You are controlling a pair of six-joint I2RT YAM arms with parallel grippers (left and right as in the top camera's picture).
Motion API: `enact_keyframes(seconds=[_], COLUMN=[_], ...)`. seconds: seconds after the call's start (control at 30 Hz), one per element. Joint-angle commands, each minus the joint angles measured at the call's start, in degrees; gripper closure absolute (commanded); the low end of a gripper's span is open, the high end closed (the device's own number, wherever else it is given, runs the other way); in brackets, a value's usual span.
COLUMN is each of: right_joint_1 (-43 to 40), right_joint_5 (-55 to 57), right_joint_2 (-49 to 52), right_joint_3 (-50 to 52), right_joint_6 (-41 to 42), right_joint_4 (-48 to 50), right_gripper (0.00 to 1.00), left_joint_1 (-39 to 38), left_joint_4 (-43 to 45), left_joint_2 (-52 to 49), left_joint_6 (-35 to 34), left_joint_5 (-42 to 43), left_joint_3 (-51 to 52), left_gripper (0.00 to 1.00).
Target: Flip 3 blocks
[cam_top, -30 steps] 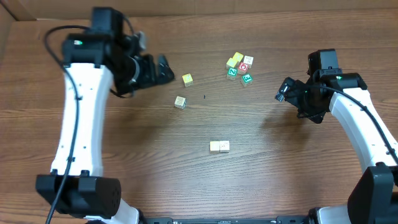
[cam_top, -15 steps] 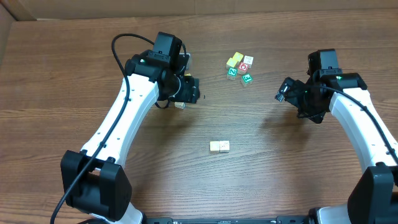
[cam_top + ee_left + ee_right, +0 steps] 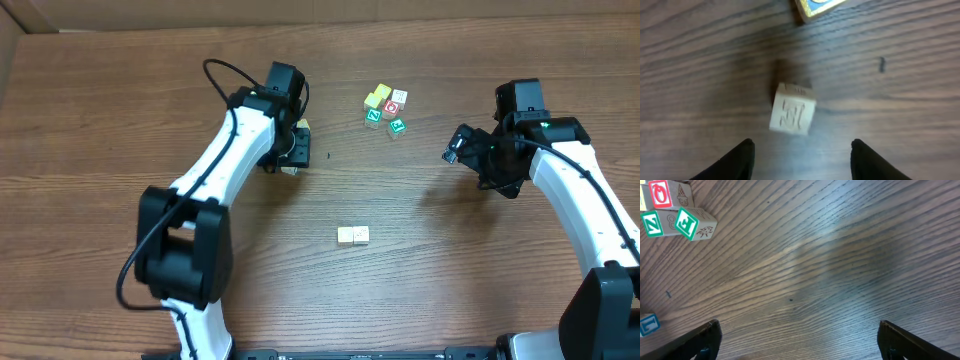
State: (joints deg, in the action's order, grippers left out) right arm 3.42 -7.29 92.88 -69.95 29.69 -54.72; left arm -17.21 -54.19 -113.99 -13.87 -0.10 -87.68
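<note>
Now note the left gripper (image 3: pixel 802 150), low over the worktop (image 3: pixel 120 220) and well to the left of the red-faced cube (image 3: pixel 391 107), jaws partly spread and closed on nothing. See the cream cube (image 3: pixel 792 109) with faint print just ahead of the two dark fingertips (image 3: pixel 740 160), in line with the gap, touching neither, sitting slightly askew on the wood grain. From overhead, place that cube left of the red-faced cube and somewhat nearer the robot's base, at the tip of the left arm. Find a second one, the blue-faced cube (image 3: pixel 815 6) with a yellow rim, cut off at the top edge of the left wrist view, just beyond the cream one and apart from it. Overhead, place it left of the red-faced cube as well, partly hidden by the gripper. Spot a small dark speck (image 3: pixel 881 64) on the wood between these two and the red-faced cube.

Around the red-faced cube, count a tight huddle:
- on its far side, yellow cubes (image 3: pixel 378 97), one or two, hard to tell, and a whitish cube (image 3: pixel 400 96)
- on its near side, a green Z cube (image 3: pixel 373 117) and a green E cube (image 3: pixel 397 126)

Nearer the robot than the red-faced cube and a little left, well apart, find a pair of cream cubes (image 3: pixel 352 235) side by side, touching.

Right of the red-faced cube, well apart, note the right gripper (image 3: pixel 799 325) above bare wood, jaws spread wide with nothing between them.
</note>
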Motion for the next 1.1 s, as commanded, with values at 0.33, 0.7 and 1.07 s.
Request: enact_keyframes(seconds=[0.33,0.7,1.07], right_joint_1=[-0.17,-0.17,-0.17], right_joint_5=[-0.31,-0.31,-0.31], right_joint_2=[0.11,0.11,0.11], right_joint_3=[-0.90,-0.90,-0.90], right_joint_6=[-0.59,-0.61,-0.59], right_joint_4=[0.17,0.17,0.17], right_gripper=[0.00,0.00,0.00], left_joint_1=[0.02,-0.24,-0.39], left_joint_4=[3.23,5.01,8.26], left_joint_2=[-2.93,-2.95,-2.95], left_joint_6=[5.14,6.58,6.58], left_joint_5=[-2.05,-2.84,-3.04], left_joint_3=[0.33,1.62,5.01], left_gripper=[0.56,0.55,0.52])
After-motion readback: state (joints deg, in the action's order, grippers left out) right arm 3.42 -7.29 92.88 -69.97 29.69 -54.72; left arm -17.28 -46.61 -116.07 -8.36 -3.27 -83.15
